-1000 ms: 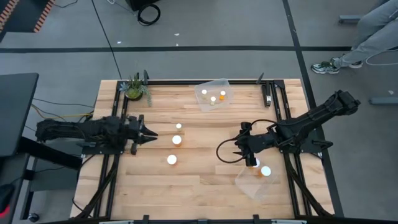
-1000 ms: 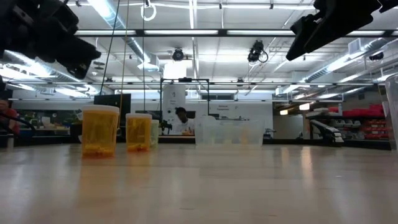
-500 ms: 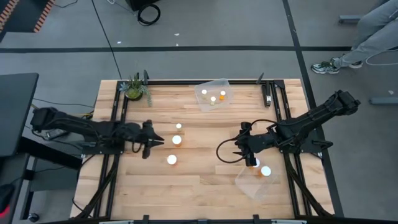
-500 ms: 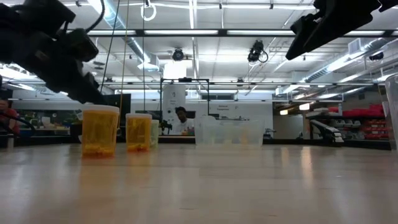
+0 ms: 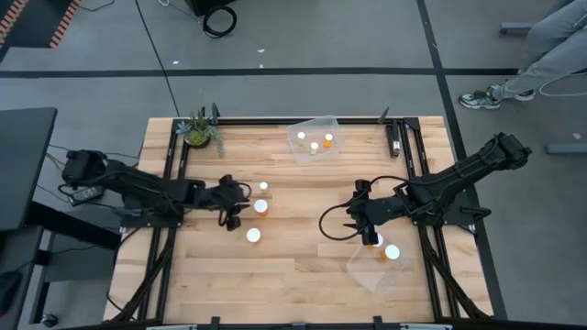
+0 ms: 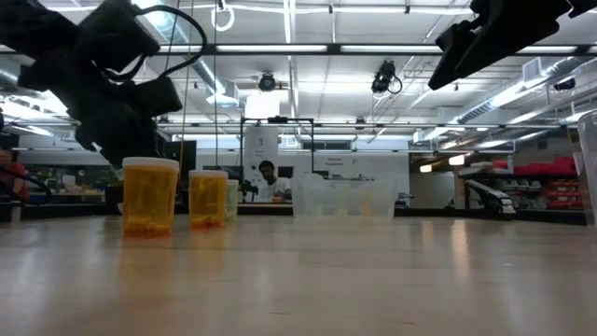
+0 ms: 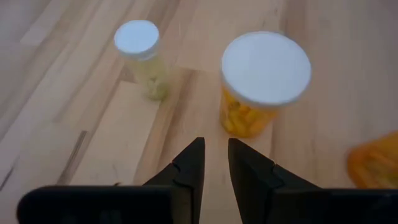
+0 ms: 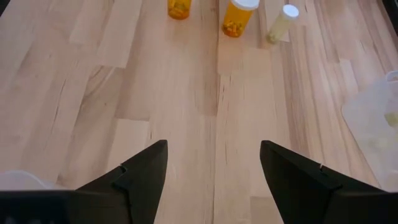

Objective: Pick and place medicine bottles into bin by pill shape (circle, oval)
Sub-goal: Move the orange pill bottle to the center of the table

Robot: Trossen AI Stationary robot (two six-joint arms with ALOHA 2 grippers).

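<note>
Three white-capped medicine bottles stand upright in the middle of the table: a narrow pale one (image 5: 263, 186), a wide orange one (image 5: 260, 206) and another orange one (image 5: 253, 236). My left gripper (image 5: 240, 203) hangs just left of the wide bottle (image 7: 266, 68), above the table, its fingers (image 7: 215, 152) nearly together and empty. My right gripper (image 5: 356, 216) is open and empty (image 8: 214, 149) beside the near clear bin (image 5: 376, 268), which holds two bottles (image 5: 393, 251). The far clear bin (image 5: 315, 139) holds three bottles.
A small potted plant (image 5: 198, 130) stands at the far left corner. Black frame rails run along the left and right sides of the table (image 5: 275, 275). Bare wood lies between the standing bottles and my right gripper. A person's legs (image 5: 541, 46) show beyond the far right corner.
My left gripper has reached toward the table's right edge and come lower, closing in on the three standing bottles until it is just left of the wide one. The bottles have not moved.
</note>
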